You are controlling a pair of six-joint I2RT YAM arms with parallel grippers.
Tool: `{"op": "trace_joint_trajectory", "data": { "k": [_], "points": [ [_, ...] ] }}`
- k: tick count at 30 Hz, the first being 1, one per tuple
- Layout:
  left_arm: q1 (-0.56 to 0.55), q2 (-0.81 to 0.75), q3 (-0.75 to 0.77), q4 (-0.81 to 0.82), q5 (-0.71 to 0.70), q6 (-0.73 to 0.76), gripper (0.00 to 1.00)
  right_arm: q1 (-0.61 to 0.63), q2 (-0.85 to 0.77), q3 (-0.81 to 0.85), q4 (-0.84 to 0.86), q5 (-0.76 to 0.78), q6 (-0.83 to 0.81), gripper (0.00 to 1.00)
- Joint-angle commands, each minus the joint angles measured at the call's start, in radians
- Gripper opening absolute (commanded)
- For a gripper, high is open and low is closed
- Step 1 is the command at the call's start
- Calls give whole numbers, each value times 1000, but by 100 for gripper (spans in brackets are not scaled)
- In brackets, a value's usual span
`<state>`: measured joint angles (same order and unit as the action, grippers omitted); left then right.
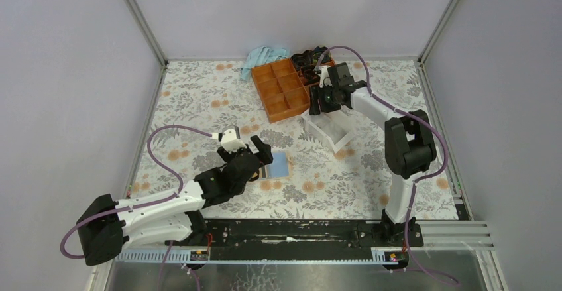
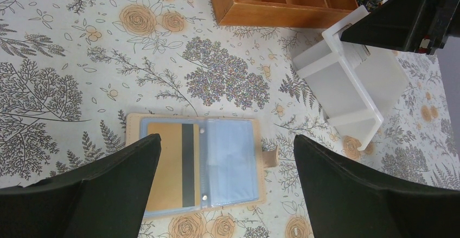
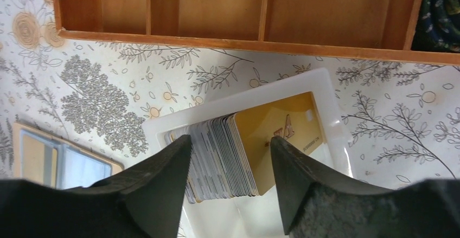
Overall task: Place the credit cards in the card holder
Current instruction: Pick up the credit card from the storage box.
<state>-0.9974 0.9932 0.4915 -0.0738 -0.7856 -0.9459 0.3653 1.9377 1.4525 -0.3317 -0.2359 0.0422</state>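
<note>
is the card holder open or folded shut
Open: the card holder lies spread flat, both clear sleeves showing, one card inside.

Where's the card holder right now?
Top view: the card holder lies open, left of centre, beneath the left gripper, near-left of the white tray.

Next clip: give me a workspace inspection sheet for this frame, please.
Surface: floral table cover, flat.
Job's things: card holder lies open, one striped tan card in a sleeve; credit cards stacked on edge in white tray.
Clutter: orange compartment tray, blue cloth at the far edge.
Grippers: left gripper open over the holder; right gripper closing over the card stack.
Cables: purple cables loop along both arms.
Surroundings: plain grey walls.
</note>
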Motion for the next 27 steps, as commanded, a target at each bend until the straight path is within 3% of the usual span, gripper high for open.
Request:
{"op": "trace_joint_trajectory", "data": {
  "k": [1,9,27],
  "points": [
    [9,-13,17,35,-25,17,100,-9,10,34,-9,-42,10,59],
    [14,-13,16,34,-24,13,100,-11,-7,17,-1,-32,24,40],
    [17,13,32,44,-17,18,100,-11,-34,32,-16,-22,28,35]
  ]
}}
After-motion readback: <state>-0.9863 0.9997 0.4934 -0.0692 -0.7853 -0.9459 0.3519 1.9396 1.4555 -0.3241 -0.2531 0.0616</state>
